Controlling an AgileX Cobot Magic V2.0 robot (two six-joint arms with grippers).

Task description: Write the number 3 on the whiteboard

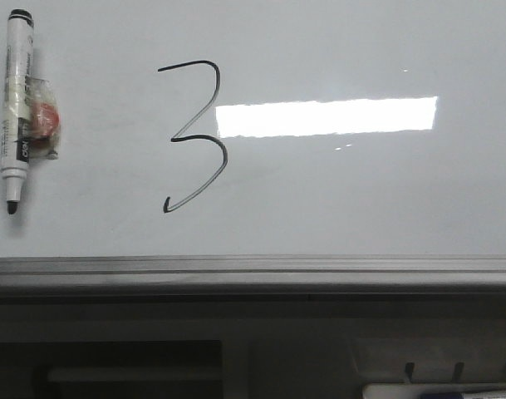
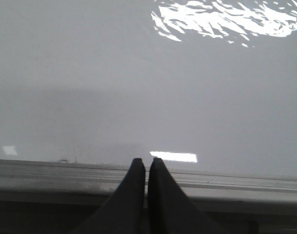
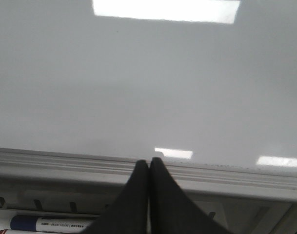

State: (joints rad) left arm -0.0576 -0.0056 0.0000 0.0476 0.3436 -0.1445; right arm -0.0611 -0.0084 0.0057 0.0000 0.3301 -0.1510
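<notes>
The 3 (image 1: pixel 196 137) looks done on the whiteboard (image 1: pixel 361 199), so with both grippers (image 2: pixel 147 163) (image 3: pixel 149 162) closed and empty, we risk smudging it if an arm sweeps near the board's left edge.

I see the large glossy pale grey-white whiteboard (image 1: pixel 361 199) open across its right side and centre — only the thin black hand-drawn number 3 (image 1: pixel 196 137) marks it. The white black-capped marker pen (image 1: pixel 17 108) lies at the far left edge, beside a red item in a clear wrapper. The grey metal bottom rail (image 1: pixel 253 270) bounds the near edge.
</notes>
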